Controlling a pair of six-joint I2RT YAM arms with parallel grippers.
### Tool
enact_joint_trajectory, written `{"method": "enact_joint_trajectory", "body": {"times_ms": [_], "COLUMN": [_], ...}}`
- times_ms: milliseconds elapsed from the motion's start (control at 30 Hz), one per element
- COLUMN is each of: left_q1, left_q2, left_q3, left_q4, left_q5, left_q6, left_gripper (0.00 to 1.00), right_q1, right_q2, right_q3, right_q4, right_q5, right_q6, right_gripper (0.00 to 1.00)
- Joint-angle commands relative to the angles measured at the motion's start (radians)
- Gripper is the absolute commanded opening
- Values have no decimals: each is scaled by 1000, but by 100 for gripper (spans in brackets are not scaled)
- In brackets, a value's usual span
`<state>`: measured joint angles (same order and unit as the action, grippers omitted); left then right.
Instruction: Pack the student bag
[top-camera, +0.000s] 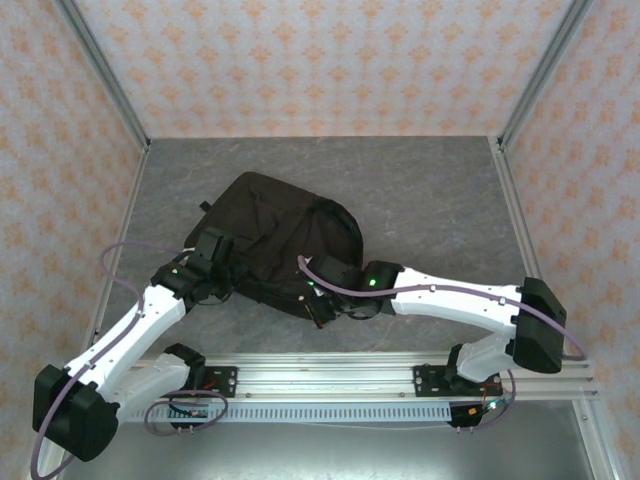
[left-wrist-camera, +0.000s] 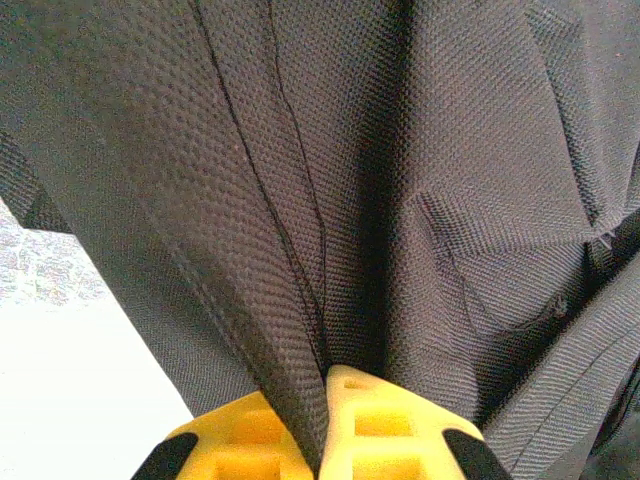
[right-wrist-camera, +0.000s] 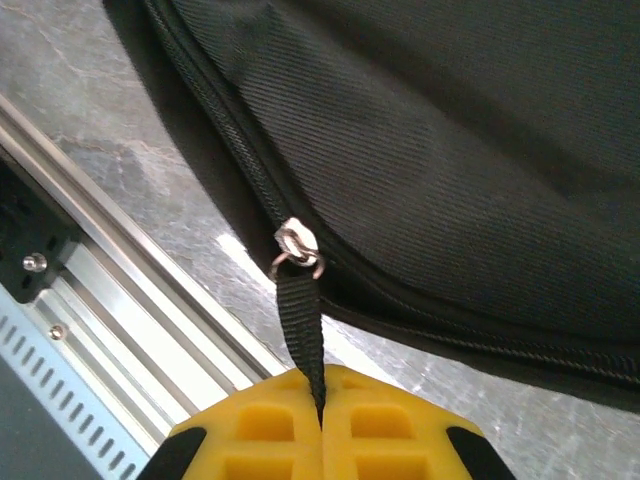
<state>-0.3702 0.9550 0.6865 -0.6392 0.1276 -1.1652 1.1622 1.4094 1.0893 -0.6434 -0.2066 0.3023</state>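
Observation:
The student bag (top-camera: 275, 235), a big black fabric backpack, lies flat in the middle of the grey table. My left gripper (left-wrist-camera: 322, 385) is at the bag's left side, shut on a pinched fold of its black fabric (left-wrist-camera: 300, 330). In the top view that gripper (top-camera: 222, 262) sits against the bag's near left edge. My right gripper (right-wrist-camera: 322, 395) is shut on the black zipper pull strap (right-wrist-camera: 300, 320), which hangs from a silver zipper slider (right-wrist-camera: 298, 243) on the bag's edge. From above, this gripper (top-camera: 322, 300) is at the bag's near edge.
An aluminium rail (top-camera: 330, 375) runs along the near edge of the table, close under the right gripper. Metal frame posts (top-camera: 515, 190) and patterned walls enclose the table on three sides. Bare grey table (top-camera: 430, 190) lies behind and to the right of the bag.

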Motion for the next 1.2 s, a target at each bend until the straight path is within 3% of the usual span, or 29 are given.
{"method": "enact_joint_trajectory", "body": {"times_ms": [0, 267, 367, 533, 700, 867, 1000, 1167], "left_q1": [30, 47, 53, 94, 185, 244, 295, 306], "left_q2": [-12, -21, 3, 122, 140, 163, 169, 62], "left_q3": [24, 26, 43, 178, 239, 322, 361, 303], "left_q4": [-40, -45, -10, -70, -131, -187, -257, -316], "left_q5": [-91, -98, -52, -5, -46, -92, -45, 2], "left_q6": [34, 66, 133, 329, 313, 299, 304, 277], "left_gripper": [0, 0, 0, 0, 3, 18, 40, 56], "right_q1": [-24, -85, -86, -1, 54, 65, 63, 63], "right_q2": [-46, -85, -107, -17, 120, 250, 332, 376], "right_q3": [-24, -43, -46, 11, 119, 270, 361, 400], "right_q4": [-99, -180, -160, -95, -15, 31, 54, 52], "right_q5": [33, 51, 19, -54, -92, -72, -39, -26], "right_q6": [-23, -64, -65, -38, -13, 26, 45, 48], "right_gripper": [0, 0, 0, 0, 0, 0, 0, 0]}}
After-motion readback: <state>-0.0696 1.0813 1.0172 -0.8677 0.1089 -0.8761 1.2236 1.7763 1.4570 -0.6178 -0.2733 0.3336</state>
